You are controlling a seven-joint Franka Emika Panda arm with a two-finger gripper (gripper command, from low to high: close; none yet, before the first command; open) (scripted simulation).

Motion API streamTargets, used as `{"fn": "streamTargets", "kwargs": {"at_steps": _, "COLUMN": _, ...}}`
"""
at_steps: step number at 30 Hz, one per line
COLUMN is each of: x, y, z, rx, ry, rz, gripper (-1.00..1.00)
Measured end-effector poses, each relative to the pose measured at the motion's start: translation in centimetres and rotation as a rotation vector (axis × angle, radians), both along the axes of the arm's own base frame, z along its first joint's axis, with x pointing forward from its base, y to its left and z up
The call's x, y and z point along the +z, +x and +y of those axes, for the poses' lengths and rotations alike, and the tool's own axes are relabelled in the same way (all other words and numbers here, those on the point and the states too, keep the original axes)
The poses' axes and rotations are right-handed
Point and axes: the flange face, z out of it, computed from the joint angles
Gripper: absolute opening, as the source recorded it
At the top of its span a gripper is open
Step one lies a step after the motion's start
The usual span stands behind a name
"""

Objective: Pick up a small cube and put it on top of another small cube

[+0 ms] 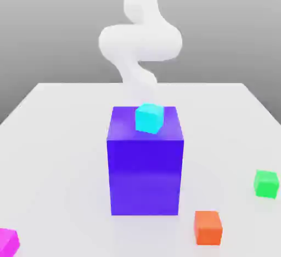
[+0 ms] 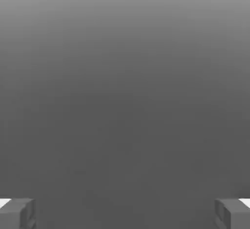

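Clearly, we have the whole job ahead of us, and the biggest thing on the table [image 1: 60, 141] is also our biggest worry: the blue-purple block [image 1: 145, 165] stands just in front of the arm [image 1: 140, 39], so, as we judge it, any low reach toward the near cubes could clip the block or knock off the cyan cube [image 1: 149, 118] resting on its top face. The arm rises behind the block in the exterior view, and its lower end is lost behind the block there, so we cannot place the pincer [image 2: 125, 213] in that view. Both task cubes lie well apart from the arm and from each other: the magenta-pink cube [image 1: 7, 241] sits at the near edge on the exterior view's left, and the green cube [image 1: 266, 183] is far over on the exterior view's right. The long carry between them is where a weak grip could let go, we think, and the orange cube [image 1: 208, 227], near the green one, could be mistaken for the target or bumped during placement. The hand view adds what the exterior view hides: the two grey fingertips [image 2: 17, 213] stand wide apart with nothing between them, looking at plain grey, with no cube near them.
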Motion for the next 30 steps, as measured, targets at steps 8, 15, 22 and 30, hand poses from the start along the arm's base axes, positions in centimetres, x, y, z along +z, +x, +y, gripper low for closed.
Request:
{"fn": "streamTargets", "kwargs": {"at_steps": 8, "x": -10.3, "y": 8.7, "z": -6.3, "rx": -0.003, "ry": 0.051, "rz": 0.191, "gripper": 0.00}}
{"fn": "streamTargets", "kwargs": {"at_steps": 15, "x": -20.9, "y": 13.2, "z": -12.2, "rx": -0.029, "ry": 0.077, "rz": 0.346, "gripper": 0.00}}
{"fn": "streamTargets", "kwargs": {"at_steps": 22, "x": -32.4, "y": 14.4, "z": -18.6, "rx": -0.077, "ry": 0.083, "rz": 0.498, "gripper": 0.00}}
{"fn": "streamTargets", "kwargs": {"at_steps": 30, "x": -45.1, "y": 12.1, "z": -25.0, "rx": -0.123, "ry": 0.053, "rz": 0.675, "gripper": 0.00}}
